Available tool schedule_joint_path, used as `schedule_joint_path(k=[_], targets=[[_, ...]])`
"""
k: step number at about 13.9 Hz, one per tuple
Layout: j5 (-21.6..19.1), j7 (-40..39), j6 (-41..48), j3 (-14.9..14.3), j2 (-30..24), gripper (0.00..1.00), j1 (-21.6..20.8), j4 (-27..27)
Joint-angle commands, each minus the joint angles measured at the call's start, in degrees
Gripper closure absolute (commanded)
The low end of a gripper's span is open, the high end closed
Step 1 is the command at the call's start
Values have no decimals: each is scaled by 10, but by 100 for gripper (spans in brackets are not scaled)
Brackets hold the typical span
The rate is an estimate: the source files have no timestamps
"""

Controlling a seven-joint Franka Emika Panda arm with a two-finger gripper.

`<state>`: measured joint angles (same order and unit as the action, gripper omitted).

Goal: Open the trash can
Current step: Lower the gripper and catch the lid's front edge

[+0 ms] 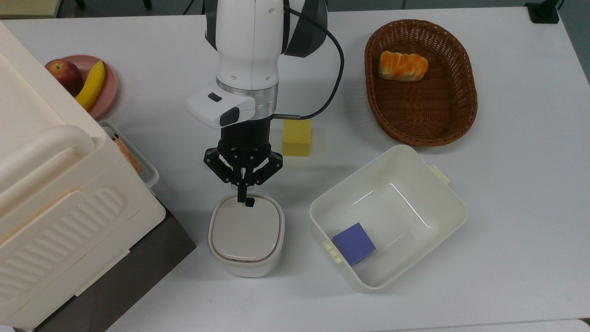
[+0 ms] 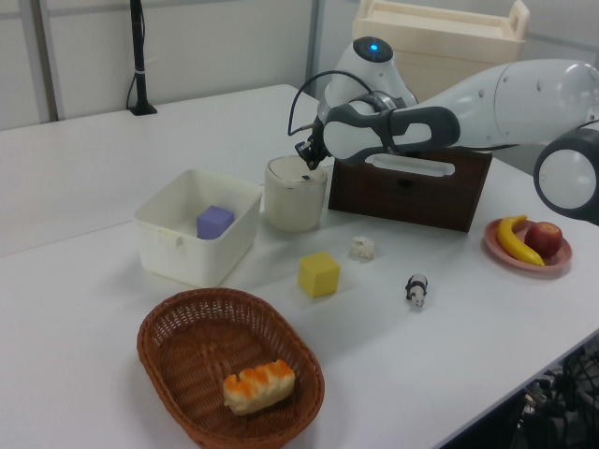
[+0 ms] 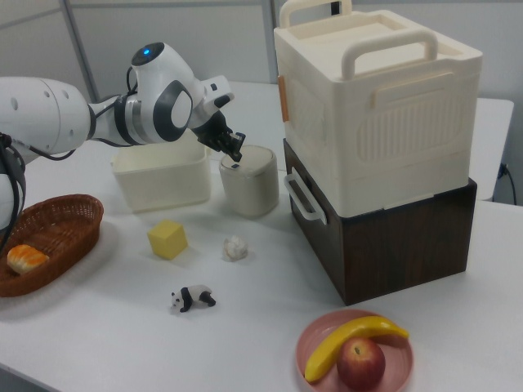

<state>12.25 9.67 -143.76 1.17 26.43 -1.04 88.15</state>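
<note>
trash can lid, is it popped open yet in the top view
No, the trash can lid lies flat and closed, with the gripper tip right beside the black button.

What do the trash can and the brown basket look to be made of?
Trash can: apparently smooth moulded plastic, cream body with a matte beige lid; rounded seamless corners suggest it. Basket: woven wicker or rattan look, with a visible brown weave.

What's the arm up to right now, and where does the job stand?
The Franka arm's black two-finger gripper, fingers shut, is poised at the small black push button on the back edge of the small cream-white plastic trash can. The beige flat lid lies closed, so the can is not yet open. Beside it, on the top view's right, sits the larger lidless cream tub holding a purple cube.
</note>
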Motion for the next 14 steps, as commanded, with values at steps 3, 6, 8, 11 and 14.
schedule_joint_path(k=[3,6,8,11,14], targets=[[20,2,-11,-6,11,100,-7,-10],[25,2,-11,-4,13,100,-7,-9],[25,2,-11,-2,13,100,-7,-7],[26,2,-11,-2,13,100,-7,-6],[34,2,-11,-1,19,100,-7,-5]])
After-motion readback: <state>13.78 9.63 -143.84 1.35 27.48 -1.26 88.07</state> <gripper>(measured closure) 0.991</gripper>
